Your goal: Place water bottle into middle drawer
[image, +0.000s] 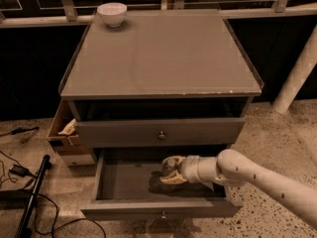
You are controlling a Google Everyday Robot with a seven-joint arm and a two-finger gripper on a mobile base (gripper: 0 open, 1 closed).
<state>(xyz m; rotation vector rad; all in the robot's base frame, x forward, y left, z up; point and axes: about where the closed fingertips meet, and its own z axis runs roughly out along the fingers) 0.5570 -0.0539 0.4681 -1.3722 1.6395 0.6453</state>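
Perhaps laden, jaws inside middle drawer [126,183]

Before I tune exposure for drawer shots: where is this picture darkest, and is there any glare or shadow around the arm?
Camera view: dim, warm light; the middle drawer is darkest along its back; the end effector, inside that drawer, casts a shadow on its floor; faint sheen on the cabinet top; the white bowl is brightest.
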